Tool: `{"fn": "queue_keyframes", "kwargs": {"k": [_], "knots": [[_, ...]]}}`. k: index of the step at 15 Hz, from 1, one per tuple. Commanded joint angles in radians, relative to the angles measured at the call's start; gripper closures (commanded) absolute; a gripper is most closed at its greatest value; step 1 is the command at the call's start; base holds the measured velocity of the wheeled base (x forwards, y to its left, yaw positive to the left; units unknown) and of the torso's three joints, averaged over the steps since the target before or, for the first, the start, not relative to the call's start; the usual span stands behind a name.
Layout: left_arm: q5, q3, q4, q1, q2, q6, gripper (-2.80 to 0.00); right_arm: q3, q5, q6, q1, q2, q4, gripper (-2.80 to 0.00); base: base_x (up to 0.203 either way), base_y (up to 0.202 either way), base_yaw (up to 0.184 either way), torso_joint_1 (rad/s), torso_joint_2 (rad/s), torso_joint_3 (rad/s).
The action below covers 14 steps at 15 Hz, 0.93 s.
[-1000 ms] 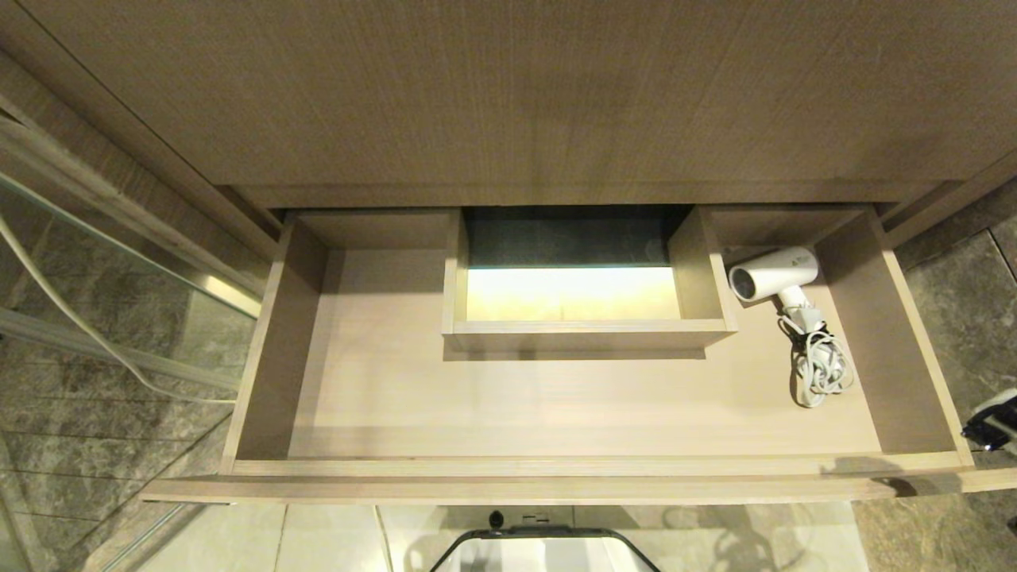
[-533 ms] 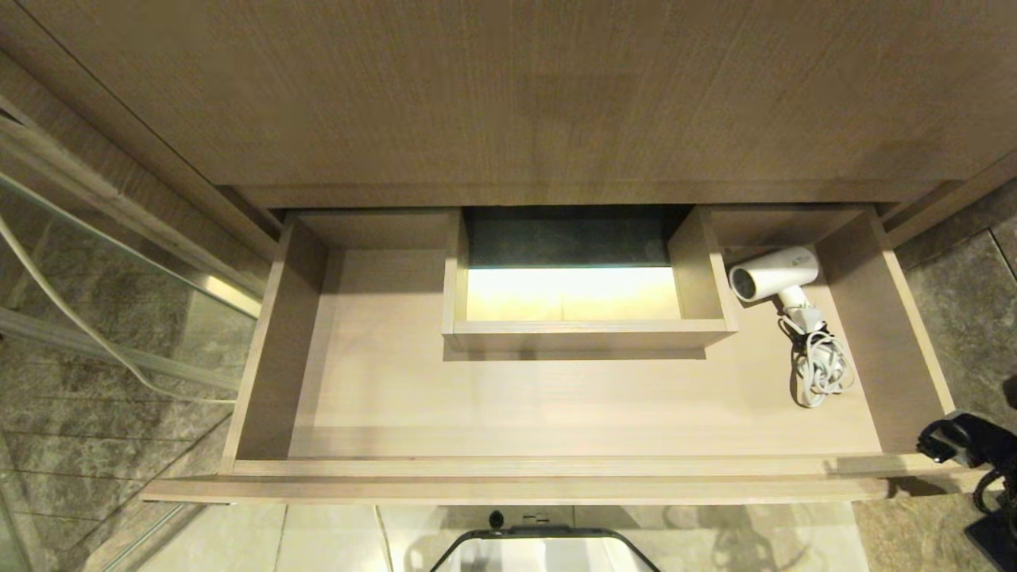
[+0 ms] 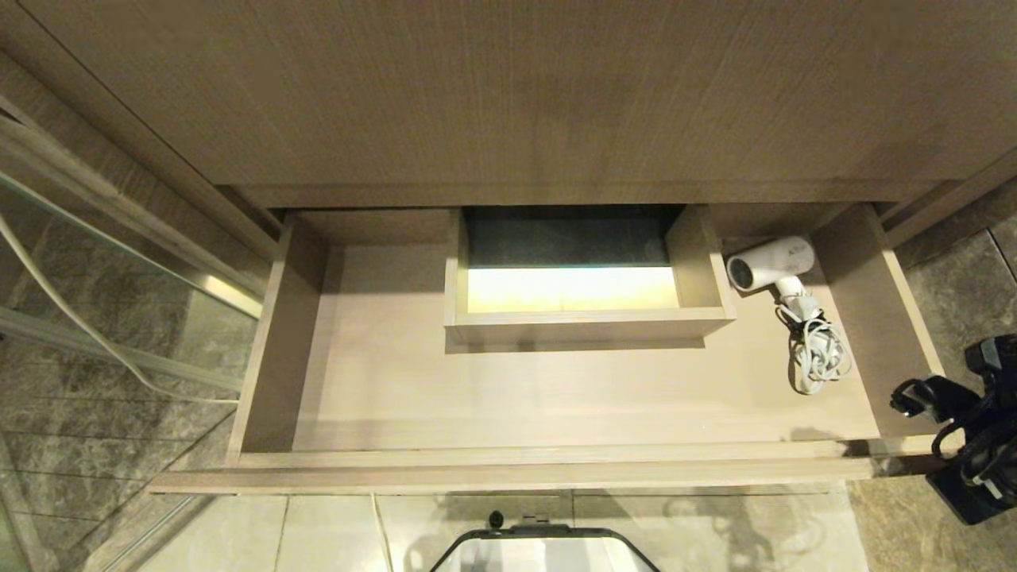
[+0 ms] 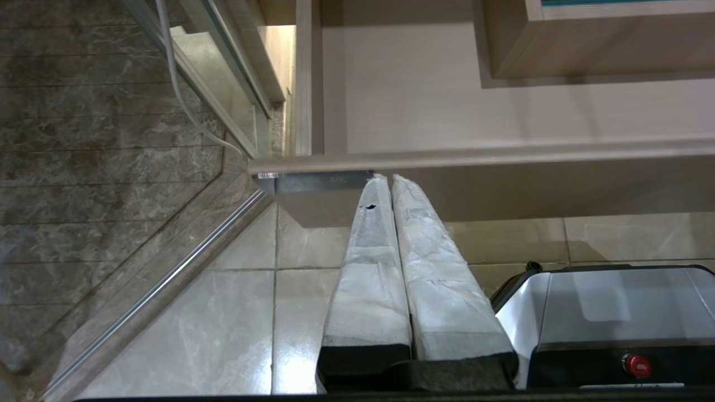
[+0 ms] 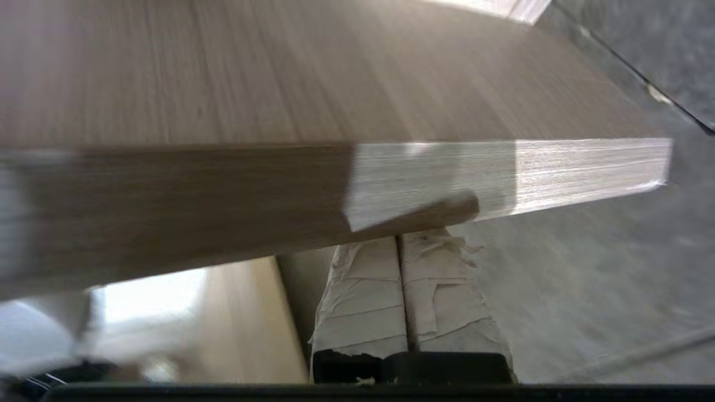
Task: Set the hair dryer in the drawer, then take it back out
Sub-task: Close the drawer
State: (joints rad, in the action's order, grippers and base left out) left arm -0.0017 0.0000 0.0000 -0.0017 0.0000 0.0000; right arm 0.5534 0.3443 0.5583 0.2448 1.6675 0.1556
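Light wood-grain drawer (image 3: 556, 397) pulled wide open below a taller wood panel (image 3: 508, 95), with a boxed cut-out (image 3: 588, 322) standing in the middle of its floor. White hair dryer (image 3: 771, 262) lying inside at the back right corner, just beside the right wall of the cut-out, round grilled end turned toward that wall, short handle pointing toward the drawer front. Bundled white cord (image 3: 818, 357) coiled on the drawer floor directly in front of the handle, between the cut-out and the right side wall. Right gripper (image 5: 399, 245) low at the drawer's front right corner, outside the drawer, its cloth-wrapped fingers (image 5: 368, 290) pressed together with nothing between them and the tips right under the lower edge of the drawer front; whether touching cannot be told. Black right arm (image 3: 977, 429) showing at the right edge of the head view, beyond the drawer's right side wall. Hair dryer well apart from that gripper: deep at the back, with the cord, a stretch of bare floor and the front board lying between. Left gripper (image 4: 391, 184) parked in front of the left part of the drawer, wrapped fingers closed on nothing, tips close below the front's upper edge. Pale floor tiles (image 4: 223, 312) underneath, a glass partition (image 3: 95, 262) and a loose white cable (image 3: 56, 302) off to the left.
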Motion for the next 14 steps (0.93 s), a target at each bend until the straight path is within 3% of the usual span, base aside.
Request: {"fn": "queue_keyframes", "kwargs": {"k": [1, 3, 5, 6, 14], "knots": [[0.000, 0.002, 0.000, 0.000, 0.000, 0.000, 0.00, 0.026, -0.060, -0.047, -0.001, -0.030, 0.113, 0.00, 0.000, 0.000, 0.000, 0.000, 0.00, 0.000], [0.000, 0.002, 0.000, 0.000, 0.000, 0.000, 0.00, 0.068, -0.107, -0.073, -0.026, -0.018, 0.209, 0.00, 0.000, 0.000, 0.000, 0.000, 0.00, 0.000], [0.000, 0.002, 0.000, 0.000, 0.000, 0.000, 0.00, 0.180, -0.154, -0.086, -0.083, 0.032, 0.457, 0.00, 0.000, 0.000, 0.000, 0.000, 0.00, 0.000], [0.000, 0.002, 0.000, 0.000, 0.000, 0.000, 0.00, 0.201, -0.167, -0.090, -0.100, 0.051, 0.508, 0.00, 0.000, 0.000, 0.000, 0.000, 0.00, 0.000], [0.000, 0.002, 0.000, 0.000, 0.000, 0.000, 0.00, -0.024, -0.174, -0.053, -0.087, -0.240, 0.305, 0.00, 0.000, 0.000, 0.000, 0.000, 0.00, 0.000]]}}
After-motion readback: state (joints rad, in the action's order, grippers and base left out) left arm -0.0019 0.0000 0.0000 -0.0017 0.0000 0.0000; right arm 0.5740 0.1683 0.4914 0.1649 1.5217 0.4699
